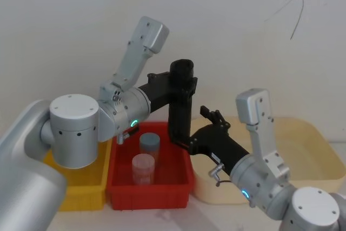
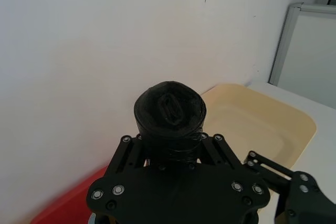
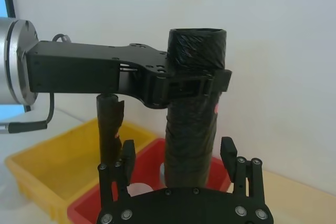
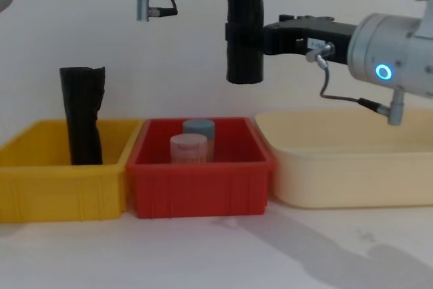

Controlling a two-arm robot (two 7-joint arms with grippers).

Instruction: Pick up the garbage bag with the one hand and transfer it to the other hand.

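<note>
Above the red bin [image 4: 199,184], the left gripper [image 1: 185,86] reaches out level, clamped near the top of the garbage bag [image 4: 244,38], which hangs upright, long axis vertical. From the right, the right gripper [image 3: 177,148] straddles its lower half, fingers apart, seemingly not touching.

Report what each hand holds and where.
Left hand grips the rolled black plastic garbage bag near its top; right hand, open, straddles its lower part, holding nothing.
</note>
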